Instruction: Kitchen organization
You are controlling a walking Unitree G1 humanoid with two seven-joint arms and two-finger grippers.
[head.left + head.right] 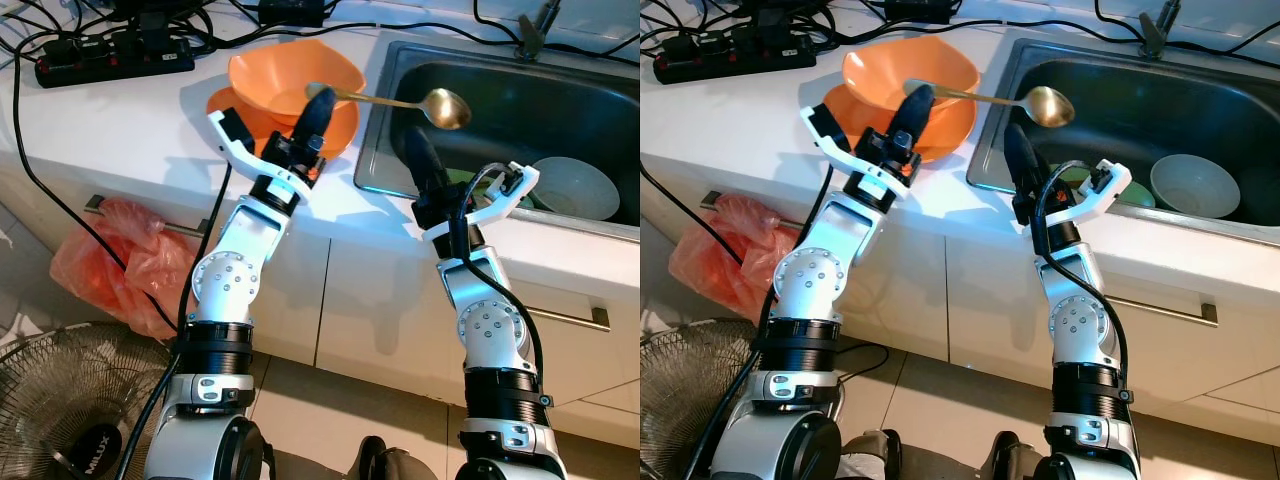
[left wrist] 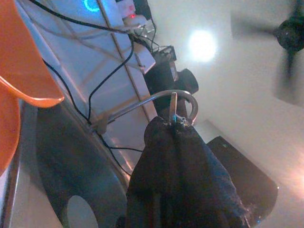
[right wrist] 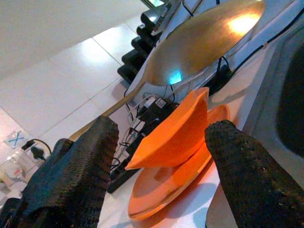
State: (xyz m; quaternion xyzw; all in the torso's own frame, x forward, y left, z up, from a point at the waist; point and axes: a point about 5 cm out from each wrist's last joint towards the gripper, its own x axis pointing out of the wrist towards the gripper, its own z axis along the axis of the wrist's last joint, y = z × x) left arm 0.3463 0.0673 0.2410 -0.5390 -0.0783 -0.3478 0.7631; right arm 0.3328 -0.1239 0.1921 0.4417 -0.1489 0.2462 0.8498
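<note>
1. The left gripper (image 1: 318, 100) is pinching the handle of the spoon (image 1: 444, 107), holding it in the air over the sink (image 1: 600, 120).
2. The right gripper (image 3: 161, 156) is hovering with fingers spread, just below the spoon's head.
3. An orange bowl (image 1: 290, 75) is sitting on an orange plate (image 1: 340, 130) on the bench (image 1: 110, 120), behind the left gripper.

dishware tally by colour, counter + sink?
Orange: 2 — bowl on plate, on the counter
White: 1 — bowl in the sink
Gold: 1 — spoon, held by the left claw over the sink edge
Green: 1 — dish in the sink
Total: 5
</note>
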